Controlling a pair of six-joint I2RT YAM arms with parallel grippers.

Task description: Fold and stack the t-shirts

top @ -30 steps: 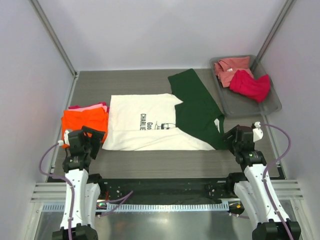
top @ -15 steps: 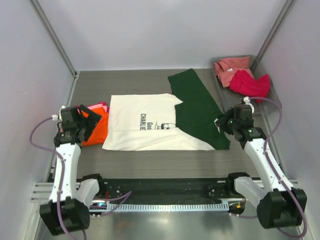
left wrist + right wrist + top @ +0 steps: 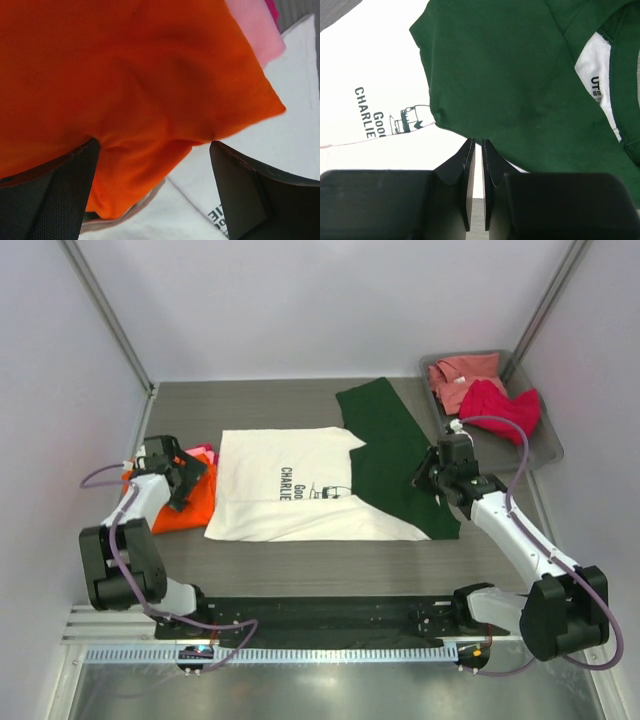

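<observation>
Hovering with the left tool [image 3: 187, 483] low over the orange t-shirt [image 3: 195, 505], with both fingers [image 3: 50, 195] spread wide and gripping nothing. Looking straight down from that tool onto rumpled orange cloth, with a pink t-shirt [image 3: 256, 35] peeking out beyond it from underneath. Meeting the orange edge on the tool's inner side, toward the other arm: the cream t-shirt [image 3: 270, 510].

Hovering with the right tool [image 3: 428, 478] well above the edge of the dark green sleeve [image 3: 385, 440] of that cream t-shirt, with fingers pressed almost together and only a thin slit left between them. Touching no cloth at the tips.

Lying flat on the worktop [image 3: 260, 400] between the two tools, that cream t-shirt, with the Charlie Brown print [image 3: 305, 483] on the right tool's inner side and the collar with its white label [image 3: 600, 80] just on its outer side.

Sitting beyond the right tool and off to its outer side: a grey tray [image 3: 545, 450] holding a salmon t-shirt [image 3: 462, 372] and a crimson t-shirt [image 3: 500, 410], both crumpled and well apart from the tool.

Covering part of the orange t-shirt in the overhead view: the left arm itself. Crossing the worktop beside the green sleeve's near corner: the right arm.
</observation>
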